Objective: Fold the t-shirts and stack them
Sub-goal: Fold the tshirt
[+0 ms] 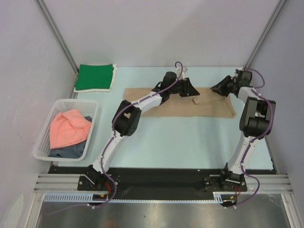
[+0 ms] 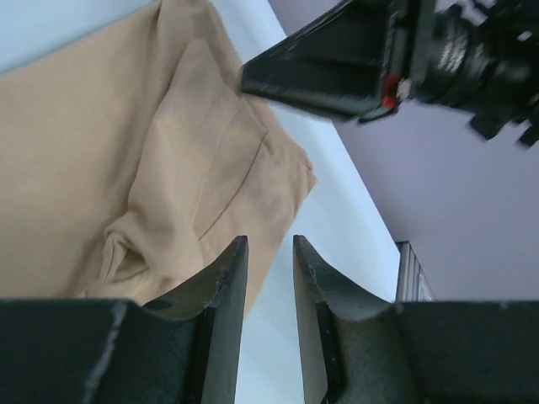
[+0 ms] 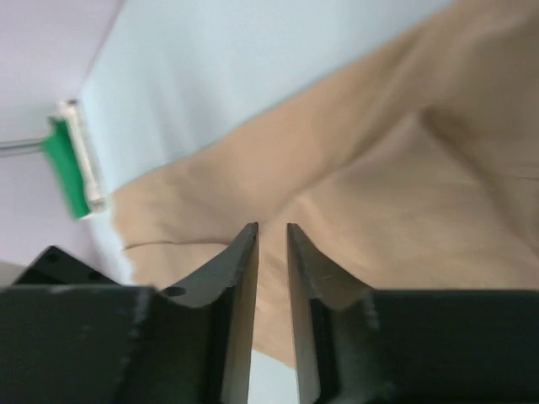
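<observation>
The tan t-shirt (image 1: 190, 105) lies as a long folded strip across the back middle of the table. Over its far edge hangs my left gripper (image 1: 192, 90), its jaws a little apart with tan cloth and bare table showing between them (image 2: 269, 244). Most of the tan cloth (image 2: 126, 168) lies to their left. My right gripper (image 1: 216, 88) hovers over the strip's right part, jaws narrowly open and empty (image 3: 271, 227), with the tan cloth (image 3: 404, 194) beneath. A folded green t-shirt (image 1: 95, 77) rests at the back left. A pink t-shirt (image 1: 69, 128) and a dark grey-blue t-shirt (image 1: 66, 152) lie in the basket.
The white lattice basket (image 1: 90, 105) stands at the left edge of the table. Grey walls and metal posts close in the back and both sides. The two grippers are close together, and the right one (image 2: 337, 59) shows in the left wrist view.
</observation>
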